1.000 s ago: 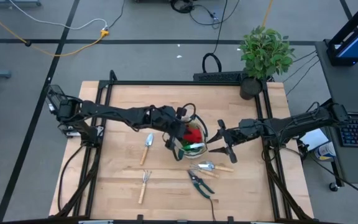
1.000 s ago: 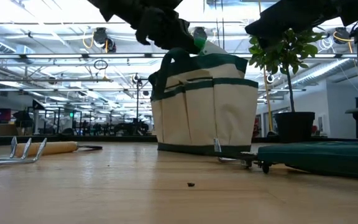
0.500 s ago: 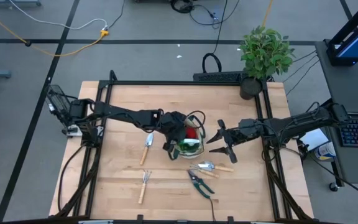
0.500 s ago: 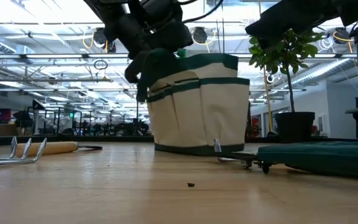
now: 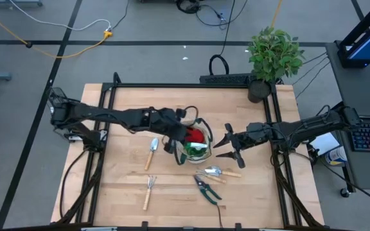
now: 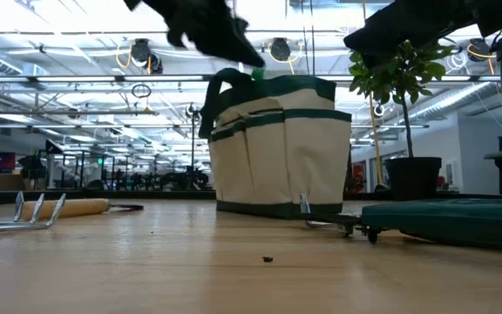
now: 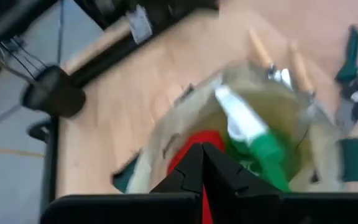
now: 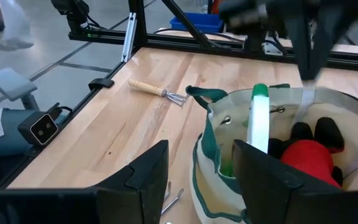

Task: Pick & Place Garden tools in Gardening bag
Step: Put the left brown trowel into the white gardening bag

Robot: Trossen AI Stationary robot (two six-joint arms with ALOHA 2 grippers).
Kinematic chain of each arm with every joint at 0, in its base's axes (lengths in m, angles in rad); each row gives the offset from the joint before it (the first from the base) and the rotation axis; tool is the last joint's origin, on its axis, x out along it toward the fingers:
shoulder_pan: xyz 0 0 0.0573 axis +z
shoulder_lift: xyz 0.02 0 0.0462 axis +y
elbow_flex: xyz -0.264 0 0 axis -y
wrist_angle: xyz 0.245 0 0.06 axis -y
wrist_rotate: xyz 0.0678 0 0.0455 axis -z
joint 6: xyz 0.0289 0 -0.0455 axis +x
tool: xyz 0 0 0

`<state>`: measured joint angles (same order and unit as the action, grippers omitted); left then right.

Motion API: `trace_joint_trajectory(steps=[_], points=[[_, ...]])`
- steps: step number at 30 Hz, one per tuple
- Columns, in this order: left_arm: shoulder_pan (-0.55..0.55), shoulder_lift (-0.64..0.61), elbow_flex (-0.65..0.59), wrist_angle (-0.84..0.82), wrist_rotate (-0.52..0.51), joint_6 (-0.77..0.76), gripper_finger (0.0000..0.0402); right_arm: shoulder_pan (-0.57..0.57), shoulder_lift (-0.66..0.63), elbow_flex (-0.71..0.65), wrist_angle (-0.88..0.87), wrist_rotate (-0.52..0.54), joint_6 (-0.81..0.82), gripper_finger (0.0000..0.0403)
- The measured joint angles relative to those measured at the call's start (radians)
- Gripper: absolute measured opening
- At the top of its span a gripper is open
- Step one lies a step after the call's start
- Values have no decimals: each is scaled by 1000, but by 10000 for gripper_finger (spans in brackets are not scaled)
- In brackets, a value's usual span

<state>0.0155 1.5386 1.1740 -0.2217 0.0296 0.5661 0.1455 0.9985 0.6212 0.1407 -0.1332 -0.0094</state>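
- Pale wooden table (image 5: 127, 112) boards filled the middle of the high view, framed by black rails, with grey floor and trailing cables around them.
- Near the frame's centre stood the gardening bag (image 5: 194, 146), upright, beige with dark green trim; the low view showed its pockets and a dark loop handle (image 6: 219, 96) rising at its left.
- Inside the bag lay a small red item (image 5: 200, 136) and a green-and-white item (image 8: 259, 121), seen standing up out of the opening in the right wrist view.
- Reaching in from the left edge, the left gripper (image 5: 174, 136) hung over the bag's left rim, its fingers pressed together with nothing between them; in the left wrist view the joined tips pointed at the red item.
- From the right edge, the right gripper (image 5: 229, 146) waited just right of the bag, its fingers partly open and empty, aimed at the bag.
- Left of the bag, a wooden-handled trowel (image 5: 151, 153) lay on the table.
- Toward lower left, a wooden-handled fork (image 5: 149, 191) lay well apart from the bag; the low view showed its tines at far left.
- Below the bag, a second trowel (image 5: 221, 172) lay beside the pruning shears (image 5: 206, 189).
- At upper right, a potted plant (image 5: 273, 56) stood by the table's corner.
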Motion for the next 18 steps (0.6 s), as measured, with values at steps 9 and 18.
trace_joint_trajectory(steps=[9, 18], points=[[-30, -211, 0, -221, -35, -166, 39, 18, 1, 0, -79, -2, 50, 171], [-31, -241, -1, -555, -91, -523, 101, 108, 95, 0, -99, 2, 179, 171]])
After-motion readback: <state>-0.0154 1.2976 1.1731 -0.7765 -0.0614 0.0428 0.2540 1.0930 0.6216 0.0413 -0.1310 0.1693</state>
